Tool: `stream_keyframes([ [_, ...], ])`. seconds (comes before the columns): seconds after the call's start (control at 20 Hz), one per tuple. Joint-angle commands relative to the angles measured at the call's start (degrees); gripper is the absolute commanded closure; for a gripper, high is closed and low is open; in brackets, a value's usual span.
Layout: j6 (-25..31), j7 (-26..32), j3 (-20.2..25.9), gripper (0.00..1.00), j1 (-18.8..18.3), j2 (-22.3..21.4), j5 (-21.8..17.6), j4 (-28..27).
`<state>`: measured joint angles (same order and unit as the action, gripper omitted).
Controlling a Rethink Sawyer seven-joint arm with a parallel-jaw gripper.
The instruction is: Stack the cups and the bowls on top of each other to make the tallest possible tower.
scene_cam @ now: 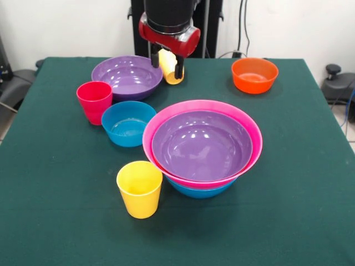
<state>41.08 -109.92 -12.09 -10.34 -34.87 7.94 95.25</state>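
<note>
My gripper hangs over the table's far side, open above a yellow cup just right of a wide purple bowl. The tower stands near the middle: a blue bowl lowest, a big pink bowl on it, and a purple bowl nested on top. A second yellow cup stands upright at the front, left of the tower. A red-pink cup and a loose blue bowl stand at the left. An orange bowl sits at the far right.
The dark green table has its edges showing on both sides. The robot's black pedestal stands behind the far edge, with cables against the wall.
</note>
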Motion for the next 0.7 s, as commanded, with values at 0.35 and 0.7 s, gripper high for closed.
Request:
stream_keyframes([
  [0.35, -11.4, 2.5, 8.6, 0.0, -4.2, 4.1, -7.3, 5.7],
  [0.7, -13.8, 1.3, 9.6, 0.0, -5.5, 6.1, -9.2, 5.5],
])
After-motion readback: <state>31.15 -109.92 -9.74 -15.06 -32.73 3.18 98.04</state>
